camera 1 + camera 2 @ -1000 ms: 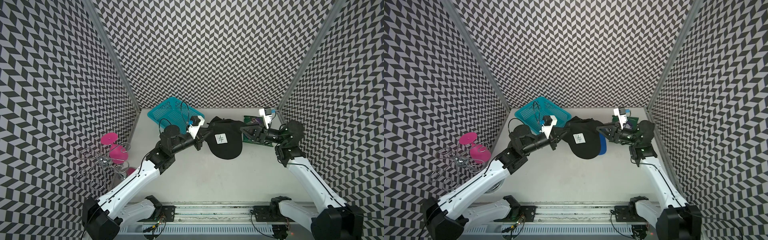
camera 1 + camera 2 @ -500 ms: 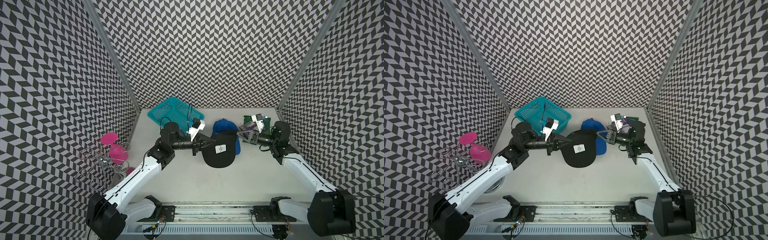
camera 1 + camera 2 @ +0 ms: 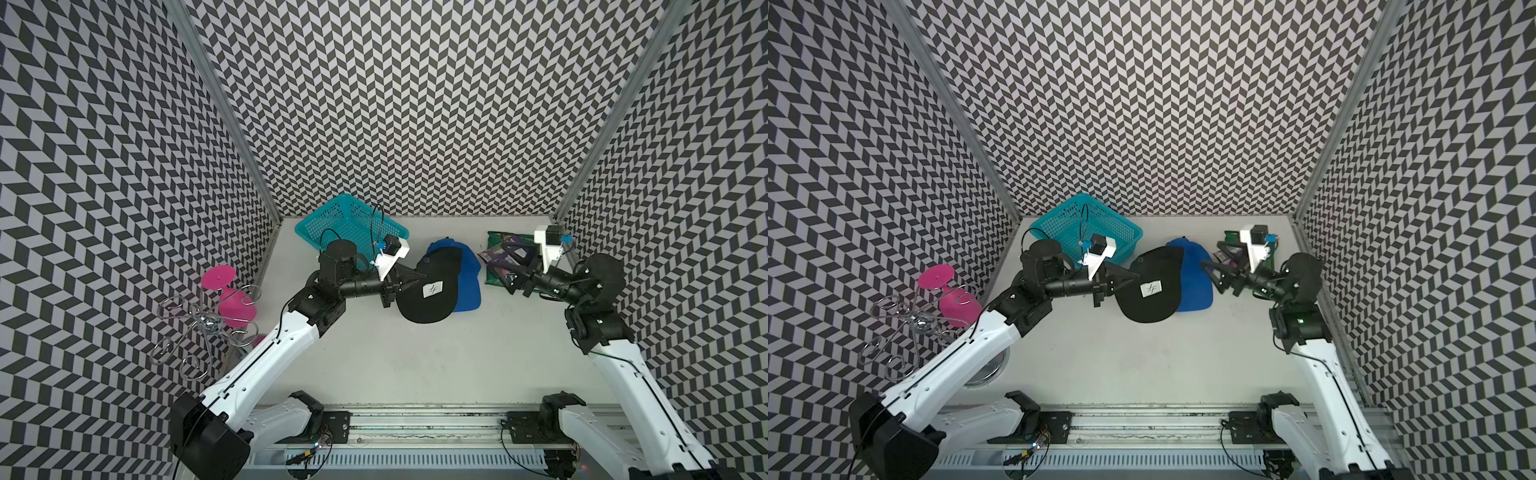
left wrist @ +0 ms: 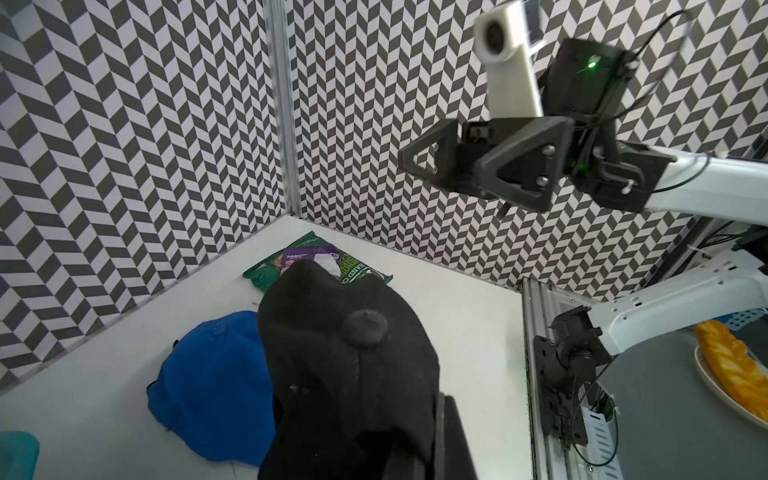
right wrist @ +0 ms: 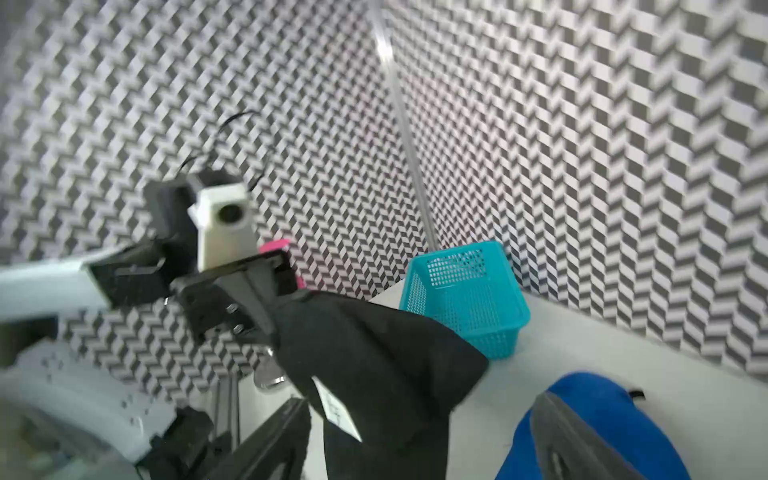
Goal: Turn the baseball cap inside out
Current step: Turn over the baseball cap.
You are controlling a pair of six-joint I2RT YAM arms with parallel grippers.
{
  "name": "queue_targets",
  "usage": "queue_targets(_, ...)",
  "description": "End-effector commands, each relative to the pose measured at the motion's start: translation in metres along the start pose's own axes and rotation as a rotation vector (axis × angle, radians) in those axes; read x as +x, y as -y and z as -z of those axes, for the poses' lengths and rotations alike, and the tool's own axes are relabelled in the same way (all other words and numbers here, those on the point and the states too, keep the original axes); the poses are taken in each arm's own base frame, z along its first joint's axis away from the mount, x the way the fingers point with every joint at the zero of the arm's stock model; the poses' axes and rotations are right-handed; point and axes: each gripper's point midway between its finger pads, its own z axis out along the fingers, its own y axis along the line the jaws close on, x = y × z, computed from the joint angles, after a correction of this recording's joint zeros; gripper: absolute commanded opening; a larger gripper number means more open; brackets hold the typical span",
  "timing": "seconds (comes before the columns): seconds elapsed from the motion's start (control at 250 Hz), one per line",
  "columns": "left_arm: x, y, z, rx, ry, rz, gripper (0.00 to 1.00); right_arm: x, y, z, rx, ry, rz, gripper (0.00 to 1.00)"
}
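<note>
Baseball caps numbered two: a black cap [image 3: 428, 291] hung from the clamped left pincer [image 3: 409, 279] above the desk [image 3: 415, 353], in both top views partly covering a blue cap [image 3: 469, 282] lying there. The right pincer [image 4: 440, 164] gaped empty, apart from both. One teal basket [image 3: 353, 224] sat behind.

green packet [image 4: 361, 272]: "HAND C…" | white label [image 3: 432, 289], black cap [image 3: 419, 309]: mark illegible

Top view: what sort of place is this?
Probably a laboratory robot cell: chevron-patterned walls enclose a white table, and the left arm and right arm are mounted on a rail at its front.
</note>
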Motion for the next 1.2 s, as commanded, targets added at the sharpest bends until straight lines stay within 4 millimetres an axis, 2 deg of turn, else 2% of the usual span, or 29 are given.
queue_targets(0.0, -0.012, 0.001, 0.003, -0.007, 0.0, -0.062, 0.0, 0.002, -0.014, -0.023, 0.043, -0.027, 0.317, 0.85)
queue_targets(0.136, -0.011, 0.001, 0.002, 0.004, -0.009, -0.051, 0.0, 0.005, -0.038, -0.047, 0.059, -0.041, 0.52, 0.8)
queue_targets(0.236, -0.011, 0.001, 0.001, 0.006, -0.011, -0.04, 0.0, 0.008, -0.058, -0.059, 0.029, -0.031, 0.658, 0.67)
queue_targets(0.365, -0.016, 0.001, 0.002, 0.003, 0.0, -0.036, 0.0, 0.028, -0.072, -0.075, -0.026, -0.102, 0.755, 0.57)
queue_targets(0.553, -0.025, 0.007, 0.003, 0.031, 0.02, -0.044, 0.0, 0.075, -0.067, -0.093, -0.035, -0.269, 0.832, 0.53)
queue_targets(0.721, -0.029, 0.019, 0.004, 0.103, 0.03, -0.044, 0.0, 0.096, -0.056, -0.1, 0.013, -0.336, 0.869, 0.5)
queue_targets(0.865, -0.033, 0.023, 0.005, 0.13, 0.041, -0.042, 0.0, 0.107, -0.056, -0.101, 0.016, -0.359, 0.845, 0.34)
queue_targets(0.985, -0.036, 0.021, 0.006, 0.11, 0.055, -0.055, 0.0, 0.108, -0.065, -0.102, -0.019, -0.335, 0.772, 0.05)
queue_targets(1.05, -0.037, 0.017, 0.006, 0.083, 0.064, -0.058, 0.0, 0.104, -0.069, -0.101, -0.024, -0.303, 0.72, 0.02)
queue_targets(1.094, -0.038, 0.009, 0.007, 0.031, 0.07, -0.058, 0.13, 0.099, -0.069, -0.1, -0.001, -0.275, 0.662, 0.0)
queue_targets(1.166, -0.041, -0.019, 0.014, -0.154, 0.086, -0.047, 0.56, 0.089, -0.064, -0.099, 0.06, -0.23, 0.556, 0.0)
queue_targets(1.198, -0.043, -0.035, 0.021, -0.262, 0.102, -0.035, 0.68, 0.086, -0.062, -0.099, 0.085, -0.213, 0.509, 0.0)
